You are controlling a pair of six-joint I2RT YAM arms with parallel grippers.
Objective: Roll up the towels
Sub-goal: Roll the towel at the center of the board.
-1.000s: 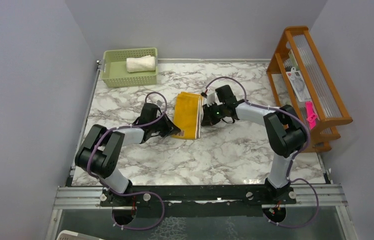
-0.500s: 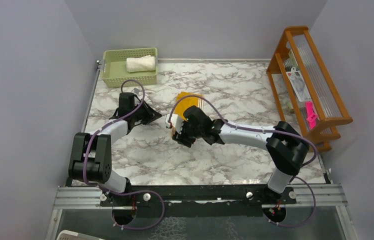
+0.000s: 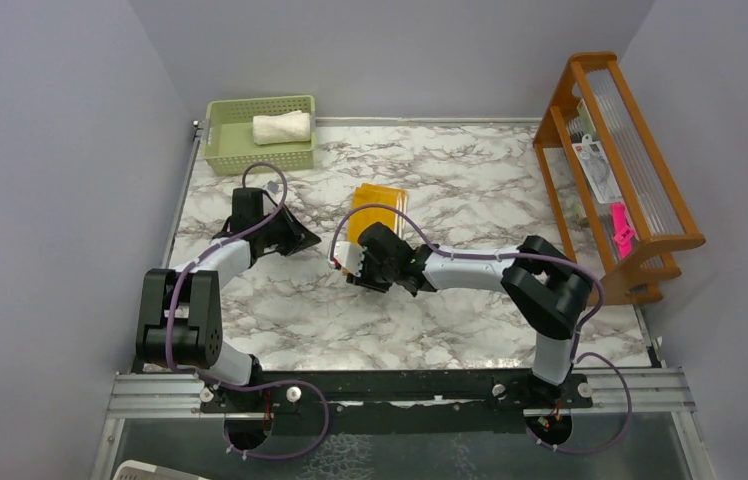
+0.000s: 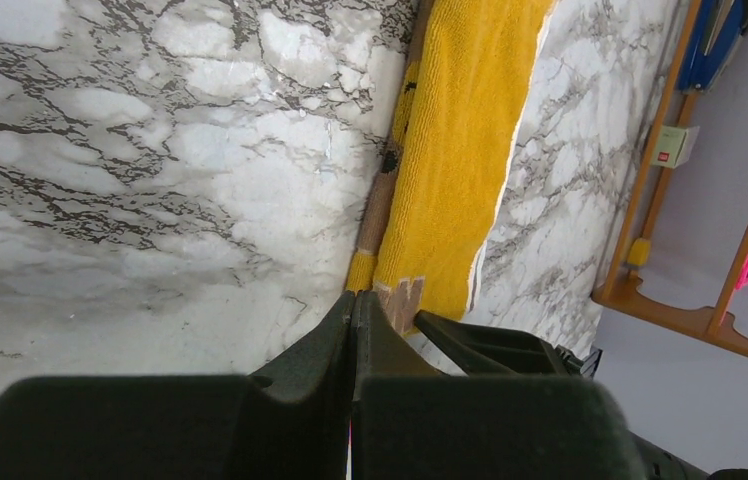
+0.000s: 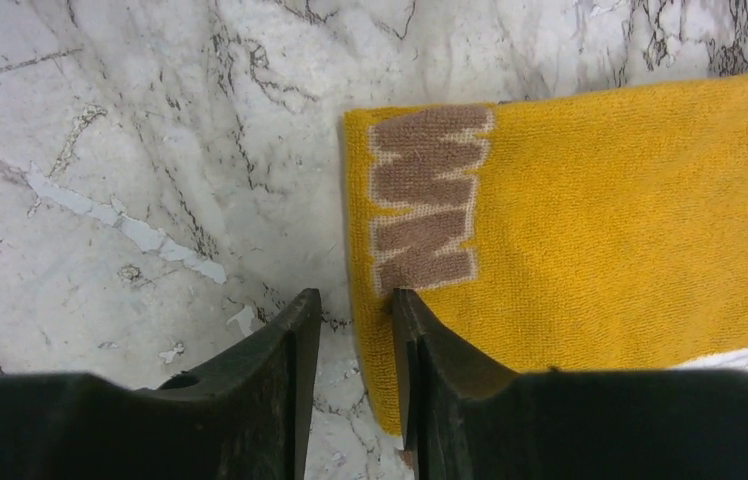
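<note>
Right gripper [image 5: 353, 305]: jaws are set narrowly apart, tips lowered to the table [image 3: 470, 320] at the near end of the mustard-yellow towel [image 5: 600, 230]. One finger is seen on bare marble, the other at the towel's edge beside the brown patch [image 5: 425, 200]. No cloth is seen pinched or lifted.

Left gripper [image 4: 352, 305]: jaws are pressed together, nothing is held between them. It is held above the marble to the left of the same towel, just apart from it.

Item 1, cream-white towel [image 3: 281, 127]: found inside the pale green basket [image 3: 250, 158] at the far left corner of the table. It is shown as a short, compact bundle. It is judged to be rolled and put away, though the roll's ends cannot be made out from above.

Item 2, mustard-yellow towel: laid flat near the middle of the table as a long narrow strip, apparently folded lengthwise, with a white border along one side. No turn of a roll is visible at either end.

Progress: one towel of two is judged finished. For the second, the folding appears done. The rolling from the near end is not yet begun, and placement in the basket is presumably outstanding as well.
</note>
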